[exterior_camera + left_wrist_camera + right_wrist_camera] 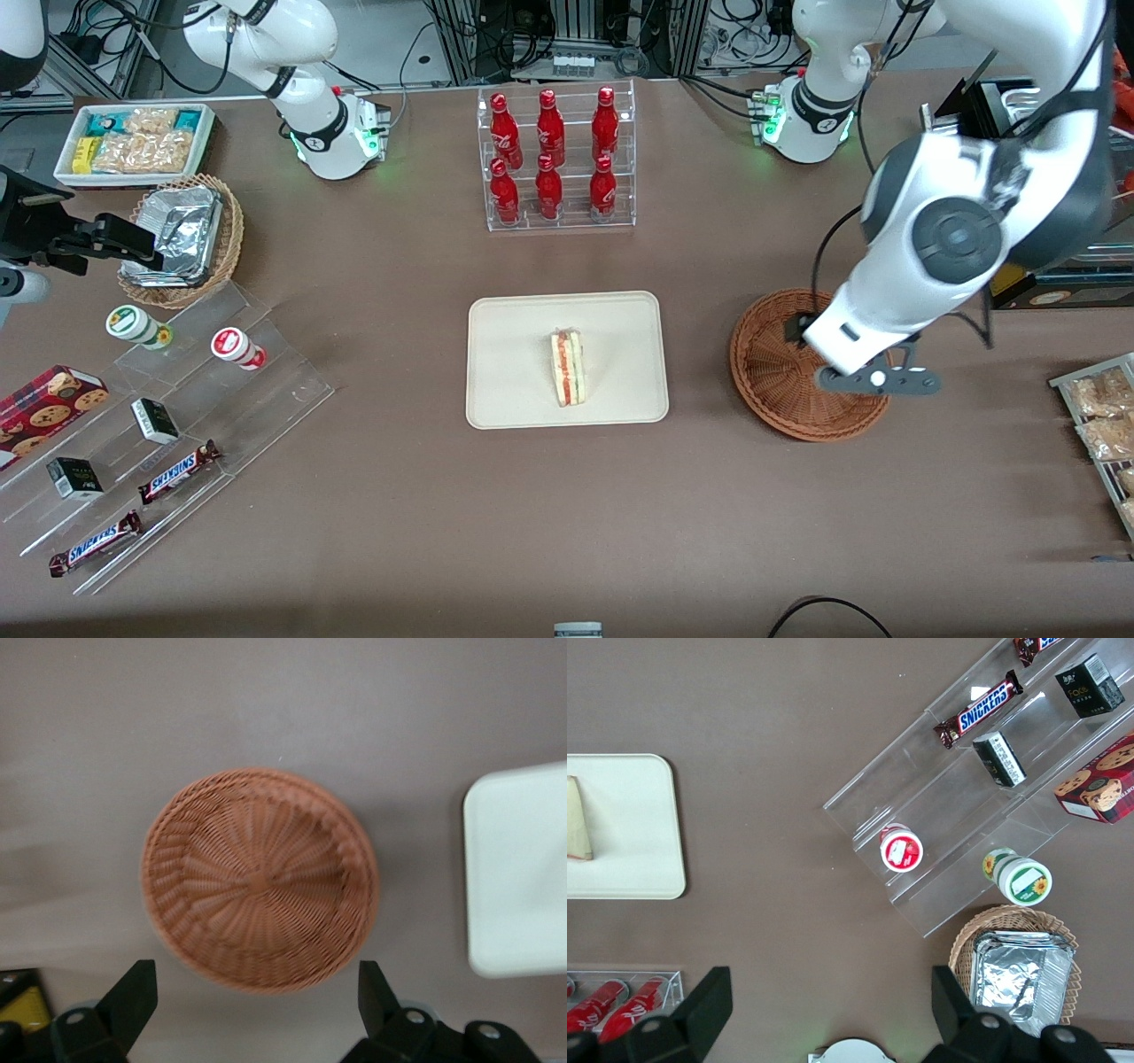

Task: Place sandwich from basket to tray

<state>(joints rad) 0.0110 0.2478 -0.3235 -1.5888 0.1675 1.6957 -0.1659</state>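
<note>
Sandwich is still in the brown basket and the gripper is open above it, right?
Not quite. The front view shows the sandwich lying on the tray; the basket is empty. The gripper is indeed open above the basket.

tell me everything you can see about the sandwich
The sandwich is a small triangular wedge of pale bread with red-orange and green filling layers showing along its cut face. It rests near the middle of the cream tray, touching nothing but the tray. The brown woven basket beside the tray holds nothing. The gripper hovers open above the basket, well clear of the sandwich. In the right wrist view only a pale bread corner shows.
</note>
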